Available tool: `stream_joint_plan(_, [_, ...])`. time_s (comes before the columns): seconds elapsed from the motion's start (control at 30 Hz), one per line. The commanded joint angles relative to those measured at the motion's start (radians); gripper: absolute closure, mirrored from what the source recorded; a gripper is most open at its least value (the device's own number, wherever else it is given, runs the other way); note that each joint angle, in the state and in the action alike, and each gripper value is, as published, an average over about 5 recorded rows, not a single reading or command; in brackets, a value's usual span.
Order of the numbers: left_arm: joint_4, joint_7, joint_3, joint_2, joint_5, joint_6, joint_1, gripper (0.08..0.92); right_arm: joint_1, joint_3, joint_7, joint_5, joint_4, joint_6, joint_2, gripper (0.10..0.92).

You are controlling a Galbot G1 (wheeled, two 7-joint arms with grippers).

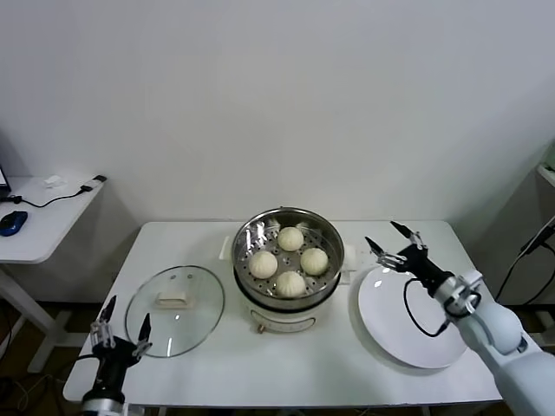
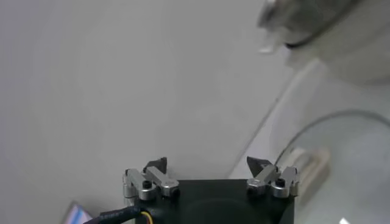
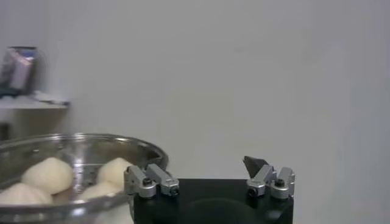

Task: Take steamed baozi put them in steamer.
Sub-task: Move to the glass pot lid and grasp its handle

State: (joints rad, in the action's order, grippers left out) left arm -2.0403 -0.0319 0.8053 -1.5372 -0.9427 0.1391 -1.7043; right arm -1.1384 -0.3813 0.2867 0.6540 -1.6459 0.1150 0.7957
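Observation:
The steamer, a shiny steel pot on a cream-white base, stands at the middle of the white table. Several cream-white baozi lie on its perforated tray. My right gripper is open and empty, just right of the steamer, over the far edge of the plate. In the right wrist view the right gripper holds nothing, with the steamer and baozi beside it. My left gripper is open and empty at the table's front left corner. The left wrist view shows the left gripper with nothing between its jaws.
A flat white plate lies right of the steamer with nothing on it. The round glass lid with a white handle lies left of the steamer, next to my left gripper; that lid also shows in the left wrist view. A side table stands far left.

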Motion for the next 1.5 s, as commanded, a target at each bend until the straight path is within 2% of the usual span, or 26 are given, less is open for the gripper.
stream_joint_plan(0.03, [0.178,-0.118,-0.029,0.023,-0.616,0.057,0.104,0.177,-0.202,-0.251,-0.017,-0.095,0.0,0.009,0.173,0.203])
stream_joint_plan(0.3, [0.358,-0.208,-0.081,0.036,-0.649,0.067,0.215,0.177,-0.201,-0.245,-0.016,-0.14,0.031,0.011,0.212,0.203])
stream_joint_plan(0.7, [0.508,-0.217,-0.106,0.057,-0.66,0.057,0.348,0.177,-0.17,-0.242,-0.035,-0.198,0.067,0.018,0.253,0.203])
stream_joint_plan(0.97, [0.561,-0.235,-0.089,0.043,-0.683,-0.012,0.422,0.177,-0.159,-0.257,-0.036,-0.226,0.08,0.028,0.276,0.203])
stream_joint_plan(1.5, [0.606,-0.239,-0.106,0.055,-0.656,-0.026,0.464,0.177,-0.152,-0.272,-0.032,-0.258,0.093,0.037,0.303,0.203])
